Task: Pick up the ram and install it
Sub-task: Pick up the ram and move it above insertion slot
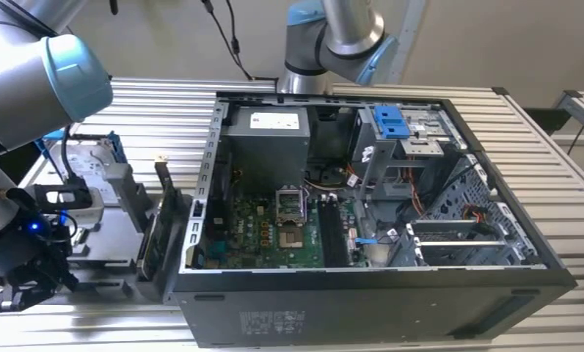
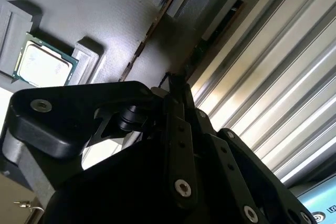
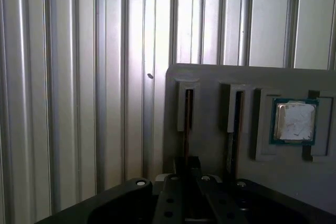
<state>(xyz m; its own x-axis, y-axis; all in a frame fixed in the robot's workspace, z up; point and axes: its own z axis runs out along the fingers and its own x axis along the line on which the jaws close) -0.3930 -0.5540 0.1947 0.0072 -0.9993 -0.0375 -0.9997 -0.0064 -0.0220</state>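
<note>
The ram (image 3: 185,124) stands edge-on in a slot of a grey parts holder (image 3: 210,77), the slot farther from the processor chip. In the second wrist view the same ram (image 2: 210,35) runs down to my fingertips. My gripper (image 3: 190,162) (image 2: 176,85) sits right at its end, its black fingers drawn together on the thin board, which is still seated in the slot. A second stick (image 3: 233,124) (image 2: 152,24) stands in the neighbouring slot. In the exterior view my gripper (image 1: 23,293) is low at the holder's near end, on the exterior view's left.
A processor chip (image 3: 294,121) lies in the holder beside the sticks. The open computer case (image 1: 370,308) lies on the ribbed metal table (image 1: 566,220), its black memory slots (image 1: 331,235) beside the processor socket. A hard drive with blue rails (image 1: 92,169) stands at the holder's back left, and a dark card (image 1: 160,235) at its right side, next to the case.
</note>
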